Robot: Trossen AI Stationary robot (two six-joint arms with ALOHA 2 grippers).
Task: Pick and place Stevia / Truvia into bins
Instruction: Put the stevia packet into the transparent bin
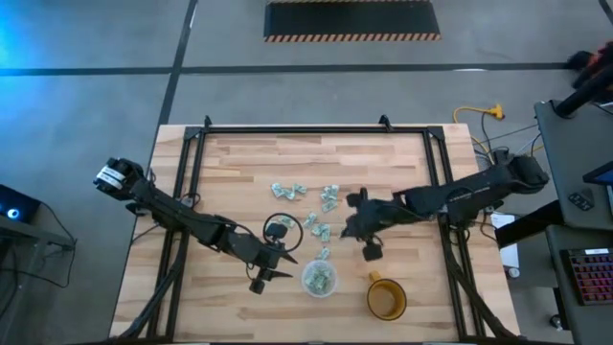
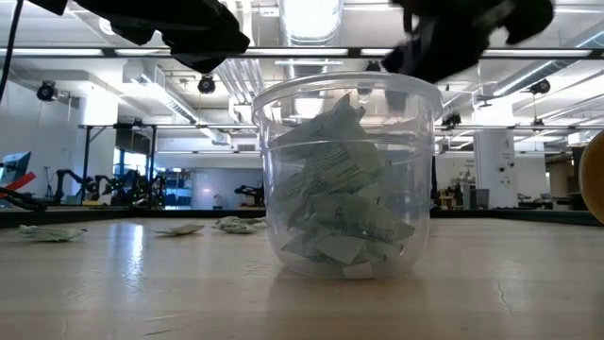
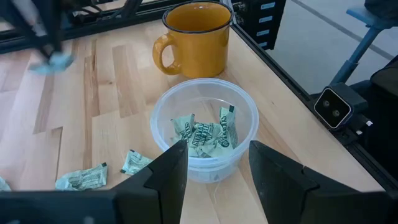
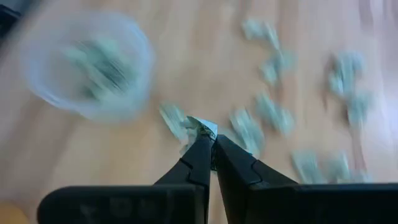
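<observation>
The right gripper (image 4: 208, 138) is squeezed shut, and a small pale green and white sachet (image 4: 200, 127) is pinched between its two dark fingertips. The sachet sticks out past the tips, up and away from the fingers. It looks a bit crumpled, and the view is too blurry to tell which way its long side runs. Seen from above, the right gripper (image 1: 369, 251) is up over the table, just past the orange mug (image 1: 386, 298) and to the right of the clear cup (image 1: 319, 278).

The left gripper (image 3: 217, 171) has its fingers apart with nothing between them. It hangs right next to the cup (image 3: 205, 127), and the cup's near wall shows in the gap between the fingers. From above, the left gripper (image 1: 271, 269) is just left of the cup.

The cup is round and see-through with a whitish rim. It stands upright on the wooden table (image 1: 230, 172). Inside it is a heap of sachets (image 2: 342, 203), all tipped and leaning different ways. Some stand almost on end.

More loose sachets (image 1: 308, 206) lie flat on the table behind the cup, spread out and pointing every which way. Two of them (image 3: 102, 173) lie just beside the cup. The mug stands near the cup, with its handle pointing to the side.
</observation>
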